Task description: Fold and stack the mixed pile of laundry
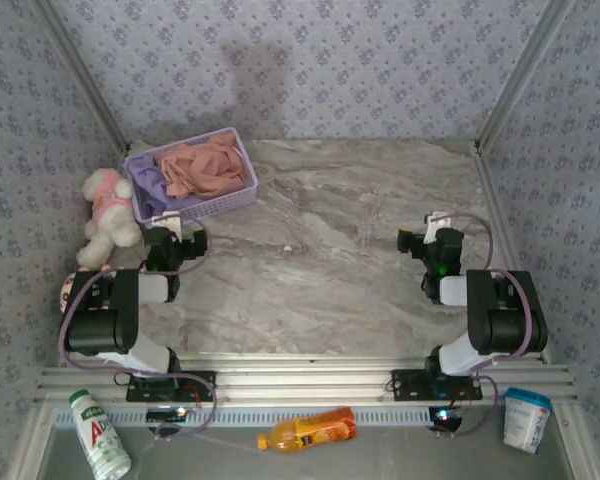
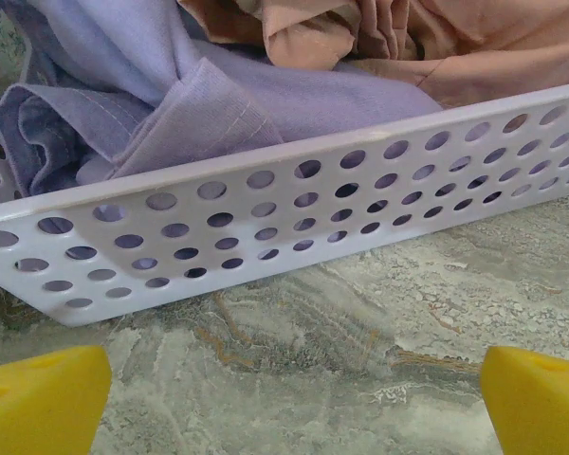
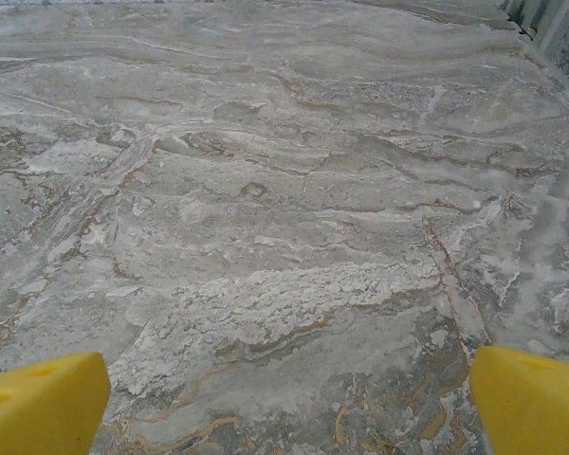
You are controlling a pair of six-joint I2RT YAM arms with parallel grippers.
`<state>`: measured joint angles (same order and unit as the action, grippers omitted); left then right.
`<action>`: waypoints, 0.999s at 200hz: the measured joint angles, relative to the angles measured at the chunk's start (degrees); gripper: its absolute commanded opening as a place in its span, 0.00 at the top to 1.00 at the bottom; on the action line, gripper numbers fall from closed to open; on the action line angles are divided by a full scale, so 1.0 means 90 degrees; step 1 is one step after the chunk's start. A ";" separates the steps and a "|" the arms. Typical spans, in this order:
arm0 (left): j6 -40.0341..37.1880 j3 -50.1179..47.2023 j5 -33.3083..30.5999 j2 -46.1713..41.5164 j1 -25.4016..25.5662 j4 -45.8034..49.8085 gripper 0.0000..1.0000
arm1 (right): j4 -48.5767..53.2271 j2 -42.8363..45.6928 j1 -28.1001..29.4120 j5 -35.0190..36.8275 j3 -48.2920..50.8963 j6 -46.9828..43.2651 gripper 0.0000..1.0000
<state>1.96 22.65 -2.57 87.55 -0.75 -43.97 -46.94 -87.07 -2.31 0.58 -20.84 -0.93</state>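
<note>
The laundry pile lies in a lavender mesh basket (image 1: 242, 196) at the back left of the marble table. A lavender-purple T-shirt (image 1: 150, 186) fills its left part, and a salmon-pink garment (image 1: 202, 167) is bunched on the right. In the left wrist view the purple shirt (image 2: 218, 95) and the pink garment (image 2: 436, 43) show just over the basket wall (image 2: 294, 204). My left gripper (image 1: 176, 232) stands open just in front of the basket, its yellow fingertips (image 2: 38, 398) wide apart over bare marble. My right gripper (image 1: 427, 238) is open too, low over the table at the right, yellow fingertips (image 3: 536, 403) apart and nothing between them.
A white and pink plush toy (image 1: 108, 214) sits left of the basket against the wall. Off the table's near edge lie a white bottle (image 1: 98, 432), an orange bottle (image 1: 308, 430) and a white cup (image 1: 526, 416). Patterned walls close in the table on three sides.
</note>
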 measured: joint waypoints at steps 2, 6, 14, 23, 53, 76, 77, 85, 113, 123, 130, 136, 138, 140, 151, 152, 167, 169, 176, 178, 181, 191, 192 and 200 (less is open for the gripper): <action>0.0000 0.0000 0.0000 0.0000 0.0000 0.0000 0.00 | -0.0002 0.0000 0.0000 0.0000 0.0000 0.0000 0.00; 0.0000 0.0000 0.0000 0.0000 0.0000 0.0000 0.00 | 0.0000 0.0000 0.0000 0.0002 0.0000 0.0000 0.00; 0.0000 0.0000 0.0000 0.0000 0.0000 0.0000 0.00 | 0.0000 0.0000 0.0000 0.0000 0.0000 0.0000 0.00; 0.0000 0.0000 0.0000 0.0000 0.0000 0.0000 0.00 | 0.0000 0.0000 0.0000 0.0002 0.0000 0.0000 0.00; 0.0000 0.0000 0.0000 0.0000 0.0000 0.0000 0.00 | 0.0000 0.0000 0.0000 0.0000 0.0000 0.0000 0.00; 0.0000 0.0000 0.0000 0.0000 0.0000 0.0000 0.00 | -0.0002 0.0000 0.0000 0.0000 0.0000 0.0000 0.00; 0.0000 0.0000 0.0000 0.0000 0.0000 0.0000 0.00 | -0.0002 0.0000 0.0000 0.0000 0.0000 0.0000 0.00; 0.0000 0.0000 0.0000 0.0000 0.0000 0.0000 0.00 | -0.0002 0.0000 0.0000 0.0000 0.0000 0.0000 0.00; 0.0002 0.0000 0.0041 0.0000 -0.0017 0.0000 0.00 | 0.0000 0.0000 0.0000 0.0000 0.0000 0.0000 0.00; 0.0002 0.0000 0.0070 0.0000 -0.0046 0.0000 0.00 | 0.0000 0.0000 0.0000 0.0000 0.0000 0.0000 0.00; 0.0002 0.0000 0.0073 0.0000 -0.0061 0.0000 0.00 | -0.0002 0.0000 0.0000 0.0000 0.0000 0.0000 0.00; 0.0002 0.0000 0.0075 0.0000 -0.0078 0.0000 0.00 | 0.0000 0.0000 0.0000 0.0000 0.0000 0.0000 0.00; 0.0002 0.0000 0.0078 0.0000 -0.0083 0.0000 0.00 | 0.0000 0.0000 0.0000 0.0000 0.0000 0.0000 0.00; 0.0002 0.0000 0.0075 0.0000 -0.0085 0.0000 0.00 | -0.0002 0.0000 0.0000 0.0000 0.0000 0.0000 0.00; 0.0002 0.0000 0.0075 0.0000 -0.0085 0.0000 0.00 | 0.0000 0.0000 0.0000 0.0000 0.0000 0.0000 0.00; 0.0002 0.0000 0.0078 0.0000 -0.0085 0.0000 0.00 | 0.0000 0.0000 0.0000 0.0000 0.0000 0.0000 0.00; 0.0002 0.0000 0.0097 0.0000 -0.0085 0.0000 0.00 | -0.0002 0.0000 0.0000 0.0000 0.0000 0.0000 0.00; 0.0002 0.0000 0.0097 0.0000 -0.0083 0.0000 0.00 | -0.0002 0.0000 0.0000 0.0000 0.0000 0.0000 0.00; 0.0002 0.0000 0.0097 0.0000 -0.0083 0.0000 0.00 | 0.0000 0.0000 0.0000 0.0000 0.0000 0.0000 0.00; 0.0002 0.0000 0.0097 0.0000 -0.0085 0.0000 0.00 | -0.0002 0.0000 0.0000 0.0000 0.0000 0.0000 0.00; 0.0002 0.0000 0.0097 0.0000 -0.0085 0.0000 0.00 | -0.0002 0.0000 0.0000 0.0000 0.0000 0.0000 0.00; 0.0002 0.0002 0.0095 0.0000 -0.0083 0.0005 0.00 | -0.0005 0.0000 0.0000 0.0000 0.0000 0.0000 0.00; 0.0002 0.0005 0.0095 0.0000 -0.0083 0.0007 0.00 | -0.0005 0.0000 0.0000 0.0000 0.0000 0.0000 0.00; 0.0002 0.0034 0.0090 -0.0017 -0.0083 0.0090 0.00 | -0.0005 0.0010 0.0000 0.0002 0.0000 0.0000 0.00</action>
<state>1.98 22.96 -1.76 87.39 -1.50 -43.16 -46.98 -86.98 -2.31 0.60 -20.84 -0.93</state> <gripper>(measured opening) 0.997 0.998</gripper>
